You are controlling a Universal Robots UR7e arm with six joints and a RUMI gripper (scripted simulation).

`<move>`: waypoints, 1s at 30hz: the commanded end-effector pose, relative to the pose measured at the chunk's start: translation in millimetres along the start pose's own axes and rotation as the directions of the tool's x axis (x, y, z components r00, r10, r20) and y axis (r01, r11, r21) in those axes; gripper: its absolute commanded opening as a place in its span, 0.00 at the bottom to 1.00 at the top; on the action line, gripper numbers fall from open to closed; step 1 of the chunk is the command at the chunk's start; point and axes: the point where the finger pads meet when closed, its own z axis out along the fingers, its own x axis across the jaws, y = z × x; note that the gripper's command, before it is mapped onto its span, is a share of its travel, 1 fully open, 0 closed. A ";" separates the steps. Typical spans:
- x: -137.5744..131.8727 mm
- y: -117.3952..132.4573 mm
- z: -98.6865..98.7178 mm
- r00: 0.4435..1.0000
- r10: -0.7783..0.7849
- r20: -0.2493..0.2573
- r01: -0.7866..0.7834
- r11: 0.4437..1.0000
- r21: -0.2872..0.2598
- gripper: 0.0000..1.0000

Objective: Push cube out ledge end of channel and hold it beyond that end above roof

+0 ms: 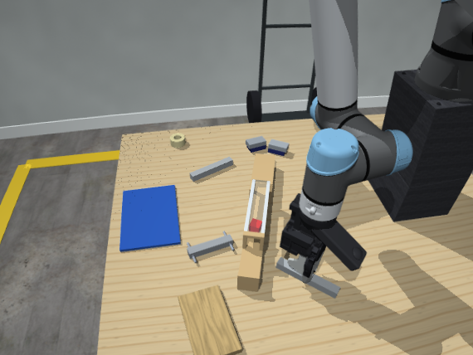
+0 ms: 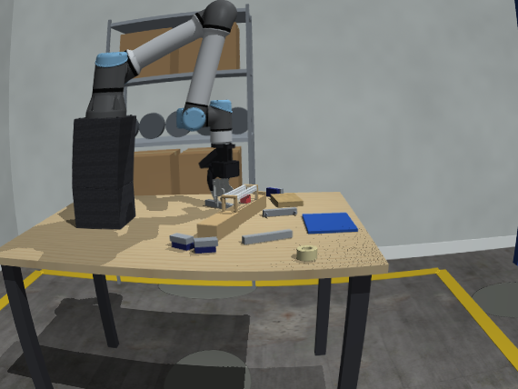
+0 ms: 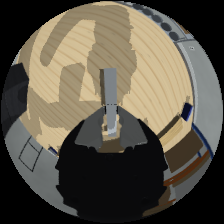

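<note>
A red cube [image 1: 256, 225] sits inside the wooden channel [image 1: 258, 216] with white rails, near its front end; it also shows in the exterior view [image 2: 245, 198]. My gripper [image 1: 299, 269] is low at the table to the right of the channel. It is shut on a plain grey bar [image 1: 310, 281] that lies on the table. In the wrist view the grey bar [image 3: 110, 107] runs straight out from between my fingers. The channel's near end [image 1: 250, 275] is a solid wooden block.
A grey bar with cross pins [image 1: 210, 245] lies left of the channel, another plain grey bar [image 1: 211, 168] further back. A blue mat [image 1: 150, 216], a wooden board [image 1: 209, 320], a tan ring [image 1: 177, 140] and two grey-blue blocks [image 1: 267, 145] are on the table. The black robot base [image 1: 431, 145] stands at right.
</note>
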 end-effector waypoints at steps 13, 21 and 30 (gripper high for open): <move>1.0 2.0 -0.1 1.000 0.001 -0.002 -0.001 1.000 -0.002 0.00; 1.0 2.0 -0.2 1.000 0.001 -0.002 -0.001 1.000 -0.002 0.00; -0.5 0.8 -9.8 1.000 0.001 0.000 -0.001 1.000 0.000 0.00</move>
